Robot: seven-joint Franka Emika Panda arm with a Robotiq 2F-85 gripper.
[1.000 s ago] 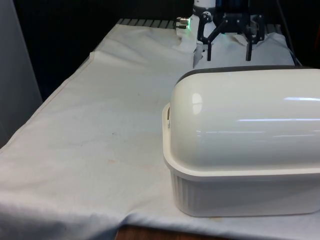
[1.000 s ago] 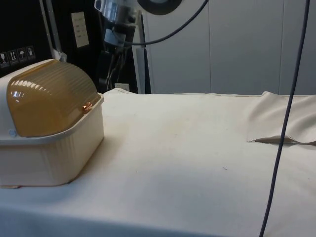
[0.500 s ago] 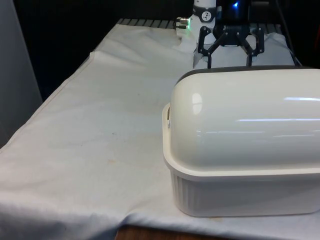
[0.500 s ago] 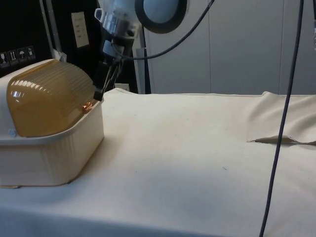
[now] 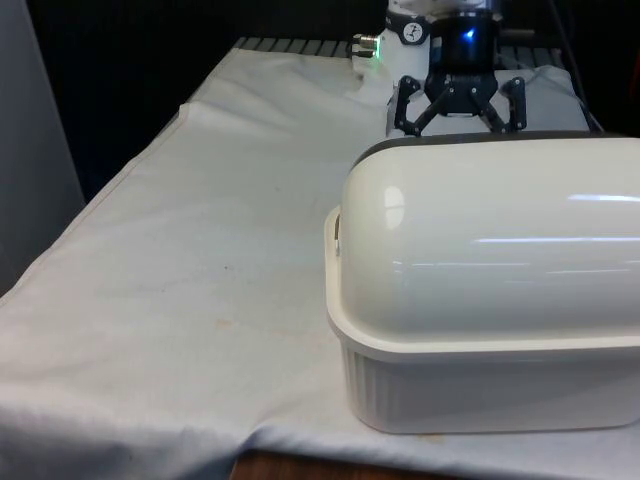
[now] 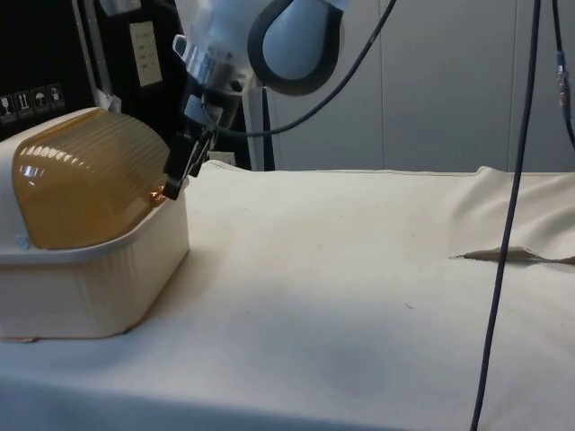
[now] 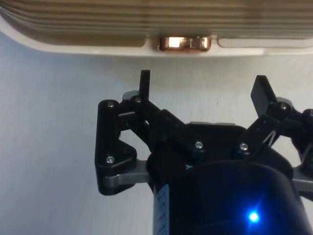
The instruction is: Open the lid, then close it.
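While lid (image 6: 90, 175) sits shut on bread box (image 6: 90, 283), end effector (image 7: 203, 83) spread beside handle (image 7: 184, 43).

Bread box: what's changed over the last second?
The hand came down from above the bread box to the small copper handle at the lid's lower edge, fingers open, gripping nothing yet. Lid shut and box in place, as before.
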